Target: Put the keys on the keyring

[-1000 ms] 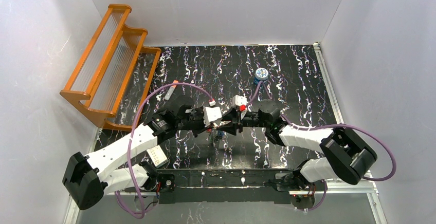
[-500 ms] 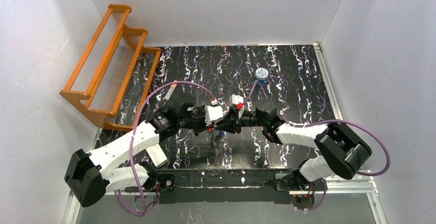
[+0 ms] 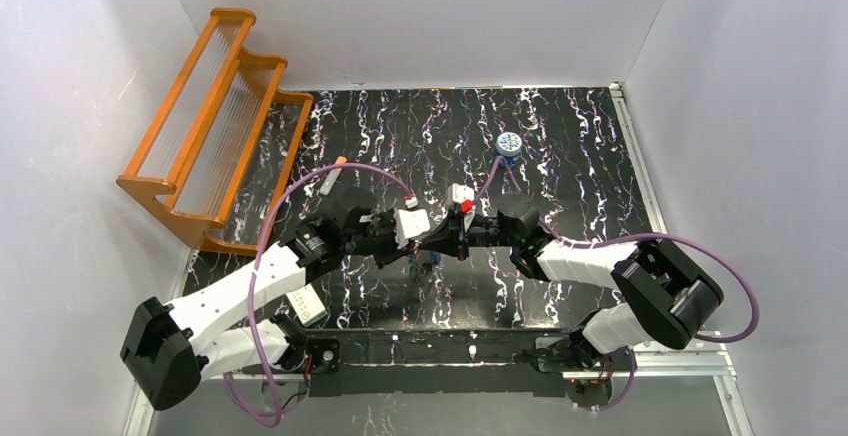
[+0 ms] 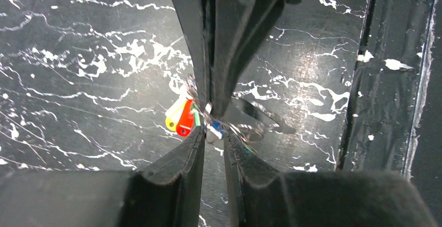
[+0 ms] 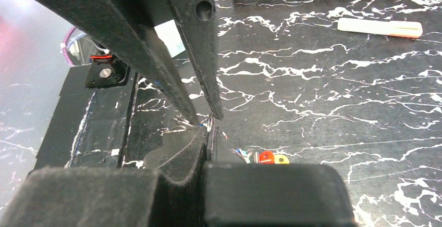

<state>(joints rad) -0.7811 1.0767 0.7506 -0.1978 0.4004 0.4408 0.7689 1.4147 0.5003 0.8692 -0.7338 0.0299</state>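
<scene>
My two grippers meet tip to tip above the middle of the mat, the left gripper (image 3: pixel 430 239) from the left and the right gripper (image 3: pixel 442 238) from the right. A small bunch of keys (image 3: pixel 420 262) hangs under them. In the left wrist view the left gripper (image 4: pixel 213 135) is nearly closed on a blue key (image 4: pixel 217 129), with the red key (image 4: pixel 184 123), a yellow key and a green key beside it. The right gripper (image 5: pixel 209 129) is pressed shut on a thin shiny band, apparently the keyring (image 5: pixel 209 122); most of the loop is hidden.
An orange wooden rack (image 3: pixel 215 116) stands at the back left. An orange-tipped white tube (image 3: pixel 335 174) lies near it and also shows in the right wrist view (image 5: pixel 379 27). A small blue tin (image 3: pixel 509 143) sits at the back right. A white card (image 3: pixel 305 304) lies by the left arm's base.
The right gripper has pushed slightly left against the left one. Both stay tip to tip with the key bunch hanging below; the left wrist is about where it was.
</scene>
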